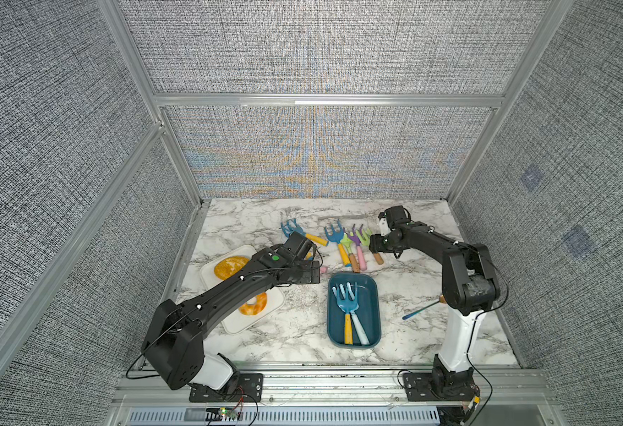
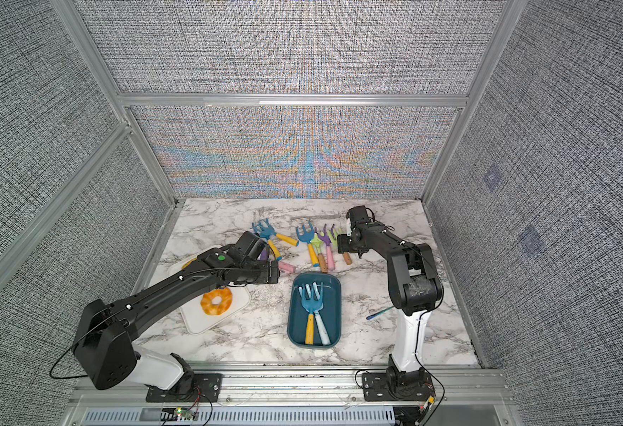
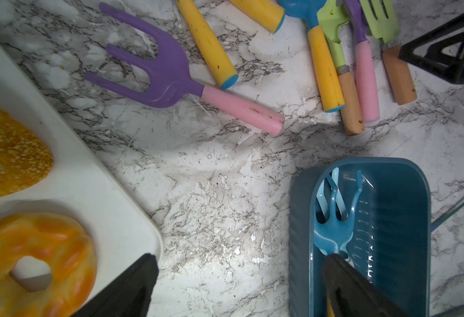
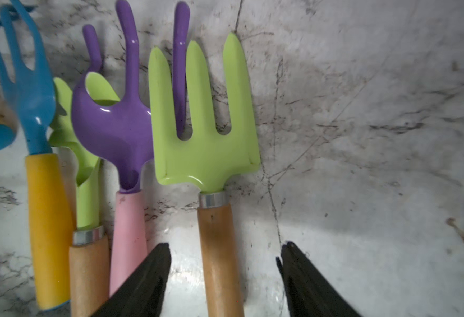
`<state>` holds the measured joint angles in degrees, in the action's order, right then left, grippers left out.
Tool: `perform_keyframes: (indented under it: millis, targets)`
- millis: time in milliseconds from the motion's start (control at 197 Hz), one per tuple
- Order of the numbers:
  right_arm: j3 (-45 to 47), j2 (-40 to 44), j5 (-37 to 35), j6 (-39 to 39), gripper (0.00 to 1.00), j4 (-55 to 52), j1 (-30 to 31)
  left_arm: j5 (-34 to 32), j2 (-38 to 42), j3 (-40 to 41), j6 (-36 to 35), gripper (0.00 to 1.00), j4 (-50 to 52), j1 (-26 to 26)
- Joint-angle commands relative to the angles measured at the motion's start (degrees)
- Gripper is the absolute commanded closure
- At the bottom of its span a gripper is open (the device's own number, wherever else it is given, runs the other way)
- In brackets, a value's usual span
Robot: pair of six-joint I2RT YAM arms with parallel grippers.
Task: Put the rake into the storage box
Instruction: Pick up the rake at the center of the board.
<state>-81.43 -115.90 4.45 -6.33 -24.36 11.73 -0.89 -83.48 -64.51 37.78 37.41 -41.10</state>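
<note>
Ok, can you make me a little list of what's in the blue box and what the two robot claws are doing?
Box: shallow dark teal plastic storage box, on the marble table
Inside it: blue rake with yellow handle, light blue rake with pale handle
Left gripper: open, holding nothing
Right gripper: open, jaws either side of the green rake with wooden handle, not gripping yet
Waiting: other coloured rakes lying behind the box

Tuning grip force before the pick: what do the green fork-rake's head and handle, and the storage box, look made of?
Green rake head: probably painted sheet metal, thin and flat, with glossy highlights. Handle: looks like bare matte wood, tan with dark flecks, joined by a shiny metal collar. Storage box: smooth moulded plastic, semi-gloss, with rounded corners.
</note>
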Motion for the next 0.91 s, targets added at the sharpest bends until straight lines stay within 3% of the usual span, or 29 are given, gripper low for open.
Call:
perform_keyframes:
  millis: [0, 193, 335, 573, 730, 902]
  targets:
    - [-1.61, -2.39, -0.99, 0.84, 0.36, -2.51, 0.31, 6.18, 1.92, 1.96, -0.16, 0.02, -3.81, 0.06]
    - [-2.18, -4.17, -6.82, 0.83, 0.47, -3.38, 2.29, 14.32, 9.02, 8.3, -0.19, 0.02, -10.18, 0.06]
    - [-1.86, -3.98, -9.35, 0.4, 0.66, -3.91, 3.88, 19.75, 14.01, 12.54, 0.93, 0.01, -13.97, 0.06]
    - [3.46, 5.37, -13.82, -4.87, 1.0, -3.6, 5.3, 16.26, 20.57, 16.1, 1.86, 0.01, -12.01, 0.08]
    - [9.52, 17.52, -15.32, -8.23, 1.0, -3.75, 6.62, 16.33, 23.28, 17.38, 1.81, 0.01, -11.75, 0.14]
    - [16.87, 32.75, -8.39, -12.59, 1.0, -4.85, 11.33, 15.0, 25.94, 18.51, 1.42, 0.01, -11.93, 0.15]
